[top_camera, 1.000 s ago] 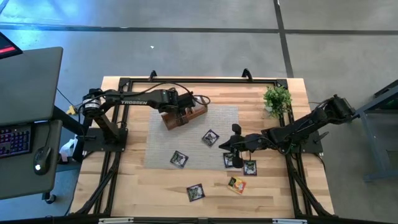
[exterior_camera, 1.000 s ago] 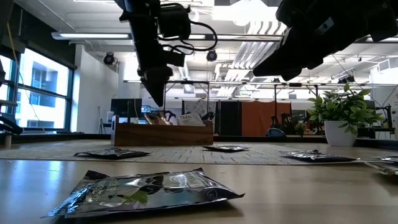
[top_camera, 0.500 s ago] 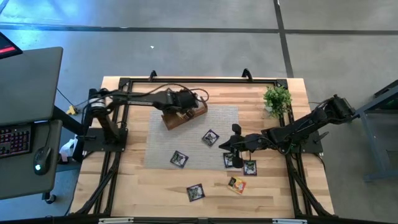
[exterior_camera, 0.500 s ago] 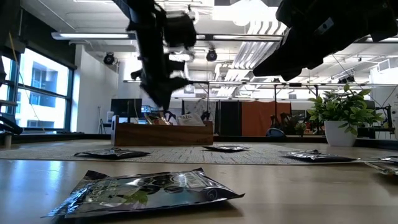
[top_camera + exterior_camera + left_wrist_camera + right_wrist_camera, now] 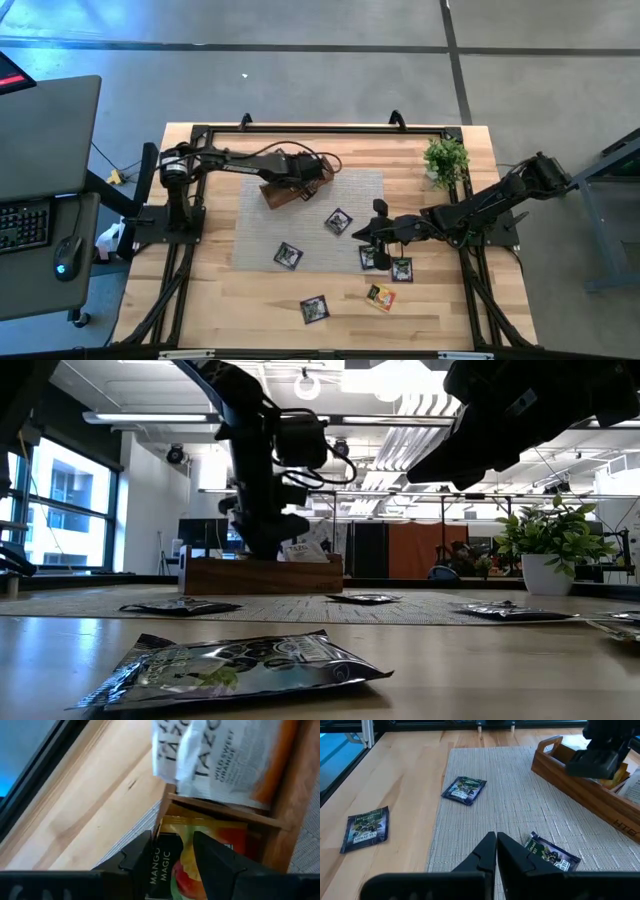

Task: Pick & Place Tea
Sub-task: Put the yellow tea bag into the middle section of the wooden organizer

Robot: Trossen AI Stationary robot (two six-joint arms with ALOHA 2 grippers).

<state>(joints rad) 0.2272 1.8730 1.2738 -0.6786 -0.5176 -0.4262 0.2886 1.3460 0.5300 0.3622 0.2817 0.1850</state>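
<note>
Part open over a yellow-red sachet [image 5: 200,855] in the wooden tray [image 5: 296,184], left pincer [image 5: 172,857] risks snagging the divider; right pincer [image 5: 496,851] waits closed.

Woven mat [image 5: 310,225]: centre of table [image 5: 220,300]. Wooden compartment tray [image 5: 275,192]: on mat's far-left corner, sachets inside. Potted plant [image 5: 446,160]: far right. Loose tea sachets: two on mat [image 5: 338,221] [image 5: 288,256]; two at its near-right edge [image 5: 401,269]; two nearer, on bare table [image 5: 314,309] [image 5: 380,297].
</note>
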